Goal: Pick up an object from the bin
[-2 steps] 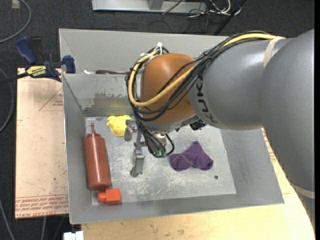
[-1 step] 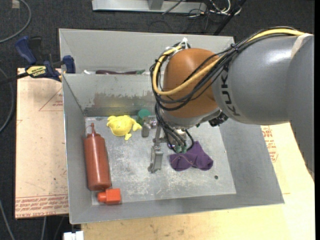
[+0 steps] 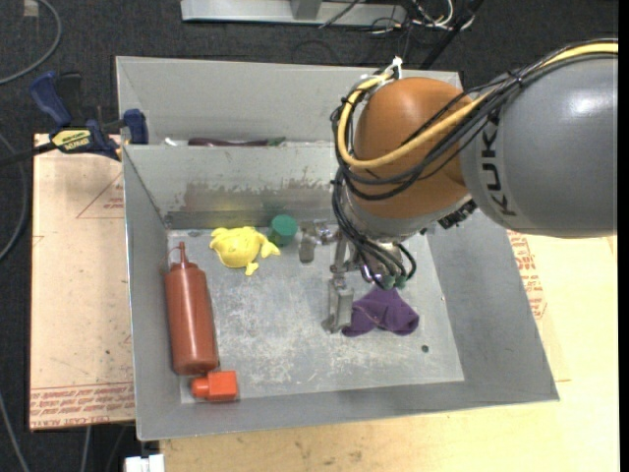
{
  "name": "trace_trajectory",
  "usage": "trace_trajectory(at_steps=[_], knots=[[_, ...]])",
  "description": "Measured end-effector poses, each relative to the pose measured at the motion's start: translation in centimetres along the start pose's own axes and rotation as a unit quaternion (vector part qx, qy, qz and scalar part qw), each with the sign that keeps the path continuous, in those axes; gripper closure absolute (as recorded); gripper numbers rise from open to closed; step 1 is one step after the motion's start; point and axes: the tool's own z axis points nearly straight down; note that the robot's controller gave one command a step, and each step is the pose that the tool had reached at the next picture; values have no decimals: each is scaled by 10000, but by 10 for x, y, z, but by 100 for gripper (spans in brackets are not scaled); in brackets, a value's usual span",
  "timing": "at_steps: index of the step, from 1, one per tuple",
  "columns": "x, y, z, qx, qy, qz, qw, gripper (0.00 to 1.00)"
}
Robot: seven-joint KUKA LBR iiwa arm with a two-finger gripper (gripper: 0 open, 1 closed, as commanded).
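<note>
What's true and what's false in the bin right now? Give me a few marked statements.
1. The red bottle lies along the bin's left side in the camera view. True.
2. The claw is down next to the purple crumpled thing. True.
3. The yellow toy sits in the front right corner. False: it lies near the back wall, left of the green cap.
4. The orange block rests on top of the bottle. False: it lies on the bin floor at the bottle's near end.
</note>
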Motion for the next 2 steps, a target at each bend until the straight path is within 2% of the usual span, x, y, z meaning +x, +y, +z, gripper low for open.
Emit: trace_trajectory(at_steps=[1,2], knots=[[5,-13,4,-12,-36,-402,9992,0],[21,-32,21,-12,0,694,9976,0]])
